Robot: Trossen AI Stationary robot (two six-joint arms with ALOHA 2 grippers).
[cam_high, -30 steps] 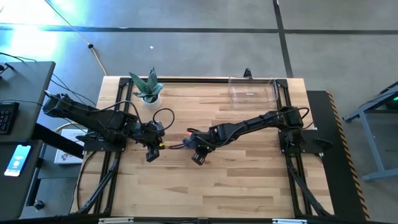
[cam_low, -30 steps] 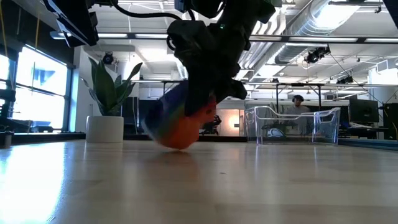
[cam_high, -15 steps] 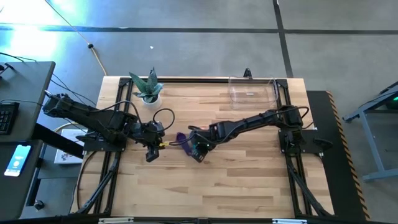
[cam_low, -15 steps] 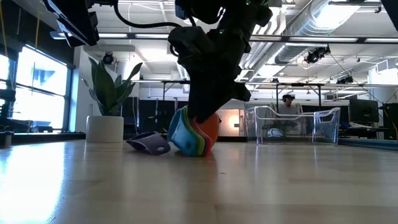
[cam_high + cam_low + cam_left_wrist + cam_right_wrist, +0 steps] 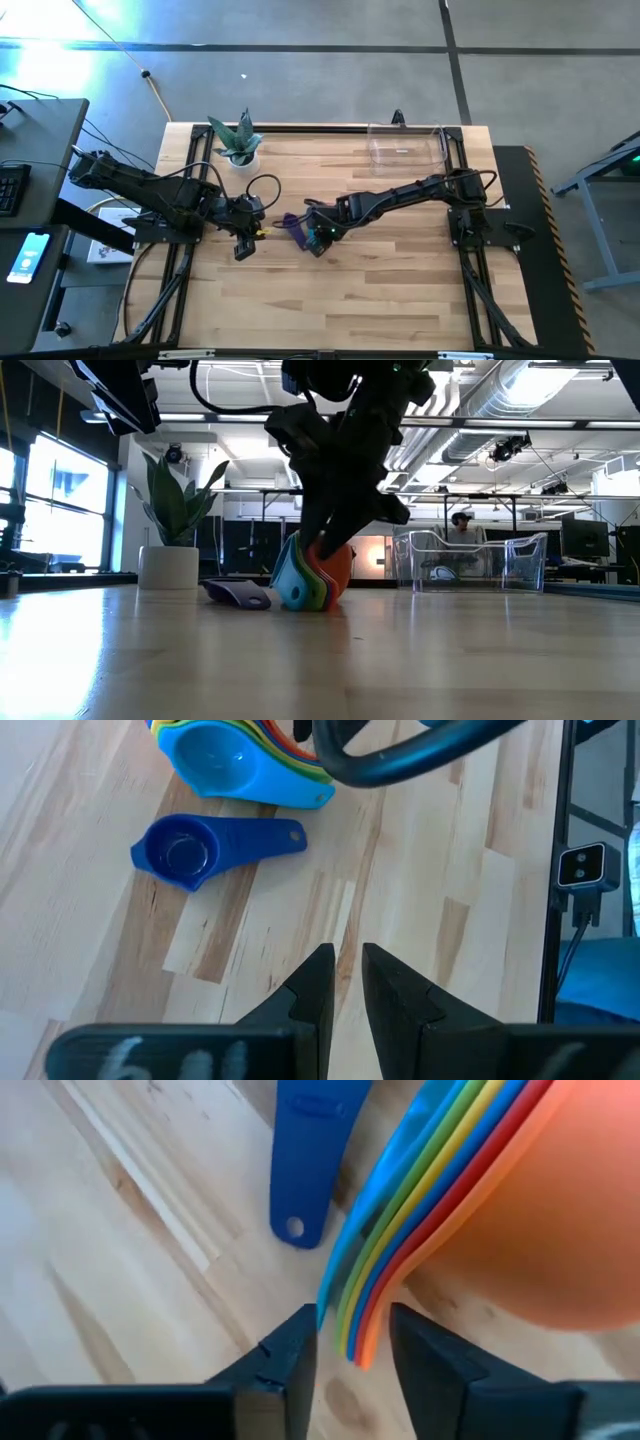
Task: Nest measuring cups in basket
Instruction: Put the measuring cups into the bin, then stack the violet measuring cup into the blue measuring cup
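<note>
Step in hand: looks to me like the pickup of the nested stack of coloured plastic measuring cups (image 5: 312, 574), orange on the outside and light blue on the inside, tipped on its side on the wooden counter (image 5: 400, 290), roughly mid-counter.

Right gripper (image 5: 350, 1348): down at the stack; in its wrist view the fingers sit either side of the fanned handle edges, slightly apart and not quite pinching yet as far as I can see.

Right arm pose: stretched from its base on the right across to the middle, wrist angled down onto the stack.

Stray cup: one small dark blue or purple scoop with a flat handle (image 5: 207, 849) lies on its own just beside the stack, not nested.

Left gripper (image 5: 347, 982): parked near the middle-left of the counter, fingers nearly together with nothing between them, looking toward the loose scoop.

Clear rectangular plastic basket (image 5: 405, 148): far-right corner of the counter, well apart from the cups.

Next move, my guess: squeeze the handles firmly, and the loose scoop must go back in before or after the carry to the basket.

Risk: stack could fan apart if gripped on only some handles.
</note>
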